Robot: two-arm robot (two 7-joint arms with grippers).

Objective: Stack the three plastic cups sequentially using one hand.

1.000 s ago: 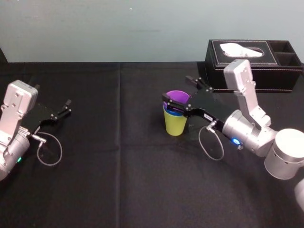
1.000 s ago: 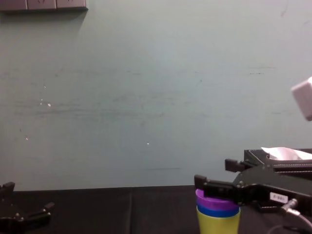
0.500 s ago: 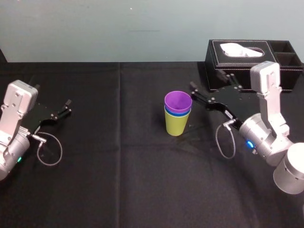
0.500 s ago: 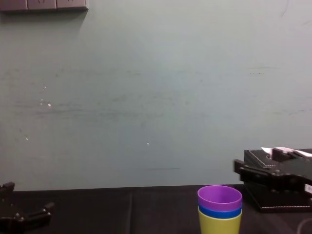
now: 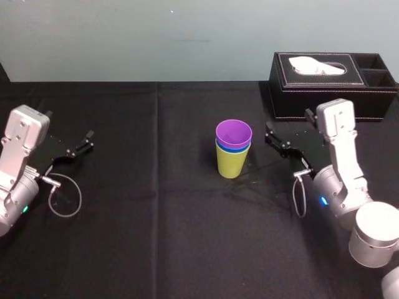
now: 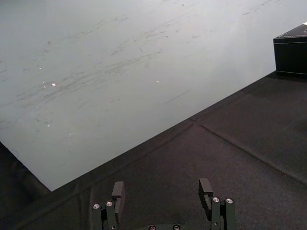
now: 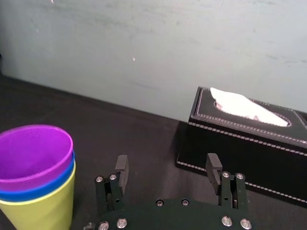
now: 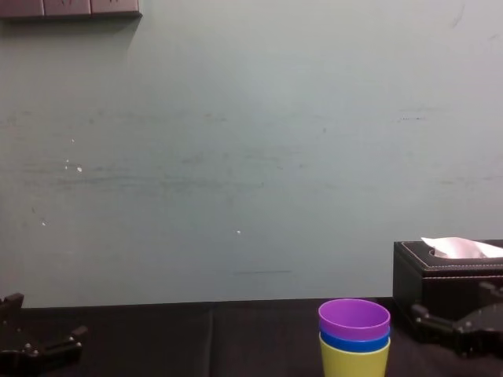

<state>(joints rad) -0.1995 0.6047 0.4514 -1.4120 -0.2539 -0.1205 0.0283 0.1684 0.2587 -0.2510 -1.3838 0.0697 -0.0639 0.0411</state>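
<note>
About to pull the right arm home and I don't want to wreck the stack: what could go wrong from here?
The open right pincer sits close beside the stacked cups; a swing toward them could topple the stack. The tissue box stands just beyond that arm, so a wide pull-back might clip it. The left pincer is parked far left.

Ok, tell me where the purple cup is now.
Head view, mid-table: the purple cup sits topmost, nested in the blue cup inside the yellow-green cup, just left of the open right gripper, tissue box beyond; left gripper parked far left.
</note>
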